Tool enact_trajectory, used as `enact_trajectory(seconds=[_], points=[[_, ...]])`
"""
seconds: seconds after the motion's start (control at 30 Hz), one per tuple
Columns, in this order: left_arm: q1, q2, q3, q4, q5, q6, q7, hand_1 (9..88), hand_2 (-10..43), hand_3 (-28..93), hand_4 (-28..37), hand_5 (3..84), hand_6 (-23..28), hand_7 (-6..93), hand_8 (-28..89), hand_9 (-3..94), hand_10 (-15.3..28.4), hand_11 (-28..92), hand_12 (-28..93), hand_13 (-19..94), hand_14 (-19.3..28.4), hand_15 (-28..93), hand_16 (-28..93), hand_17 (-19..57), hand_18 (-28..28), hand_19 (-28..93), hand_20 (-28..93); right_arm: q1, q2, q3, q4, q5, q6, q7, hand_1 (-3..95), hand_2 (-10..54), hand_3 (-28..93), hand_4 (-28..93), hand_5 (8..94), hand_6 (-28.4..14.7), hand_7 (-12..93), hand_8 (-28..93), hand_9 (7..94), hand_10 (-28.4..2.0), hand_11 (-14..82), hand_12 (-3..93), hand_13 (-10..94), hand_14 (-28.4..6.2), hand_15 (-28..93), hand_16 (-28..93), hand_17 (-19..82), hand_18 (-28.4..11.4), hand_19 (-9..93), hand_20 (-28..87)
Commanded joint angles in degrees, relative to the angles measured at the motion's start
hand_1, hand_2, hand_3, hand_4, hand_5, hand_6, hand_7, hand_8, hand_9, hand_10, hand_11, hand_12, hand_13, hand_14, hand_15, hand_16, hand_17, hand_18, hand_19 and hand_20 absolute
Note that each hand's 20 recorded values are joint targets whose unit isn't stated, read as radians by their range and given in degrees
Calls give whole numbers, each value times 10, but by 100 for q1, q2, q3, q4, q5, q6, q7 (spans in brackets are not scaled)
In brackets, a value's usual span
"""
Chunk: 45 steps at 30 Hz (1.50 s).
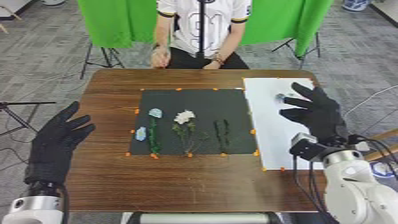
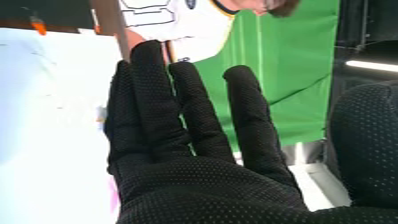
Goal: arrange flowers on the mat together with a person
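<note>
1. The right robot hand (image 1: 315, 114) is hanging over the white sheet (image 1: 277, 137), fingers extended, gripping nothing; the left robot hand (image 1: 55, 145) is waiting likewise.
2. A small bluish item (image 1: 282, 98) is lying beside the right.
3. The white flower (image 1: 184, 117) is resting on the dark mat (image 1: 209, 100), probably light, crushable; its stem (image 1: 189, 134) is inviting gentle pinching.

The head view looks forward and down across the desk (image 1: 115, 185) from well above. The right wrist view looks from close at the right hand (image 1: 318, 117), along its fingers. Both share the white sheet (image 1: 271, 120) beside that hand and the green cloth (image 1: 275, 20) beyond it.
</note>
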Motion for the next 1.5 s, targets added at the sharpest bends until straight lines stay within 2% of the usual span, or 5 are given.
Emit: enact_trajectory(seconds=[0.03,0.23,0.43,0.53,1.5], points=[[66,-137,34,35,-6,-8,-49,183,77,778,-283,329,73,159,-110,300,191,333,100,207,256,621,-126,-93,223,530,151,-113,-90,-16,-4,-18,35,-30,150,116,698,-254,444,-23,102,-93,448,-220,154,158,379,-240,545,76,111,-260,591,141],[54,-171,44,38,36,-35,-118,187,78,778,-283,330,75,162,-112,306,193,340,100,213,258,624,-127,-91,224,534,153,-107,-70,-12,-7,-35,63,-5,149,116,700,-255,444,-22,103,-93,449,-221,154,159,380,-240,548,78,110,-262,587,148],[56,-120,72,44,-13,-11,-37,188,78,779,-283,331,76,165,-113,307,195,344,98,215,260,627,-129,-90,224,536,153,-45,-67,-64,16,-51,54,-38,147,116,701,-255,446,-21,105,-94,451,-220,155,159,384,-240,553,78,110,-265,587,154],[34,-146,66,46,19,-24,-78,188,78,779,-283,331,77,166,-114,307,195,345,97,215,260,628,-130,-90,224,537,153,-24,-47,-91,17,-57,93,-8,147,116,701,-256,446,-22,106,-94,452,-220,155,159,386,-240,554,78,110,-265,586,156],[136,-174,75,-3,24,16,-59,193,79,779,-283,334,80,168,-114,307,196,349,95,218,260,630,-132,-90,224,539,149,-39,-102,-99,14,-130,38,88,144,118,703,-257,454,-21,107,-96,461,-221,160,157,394,-238,569,77,112,-265,587,166]])
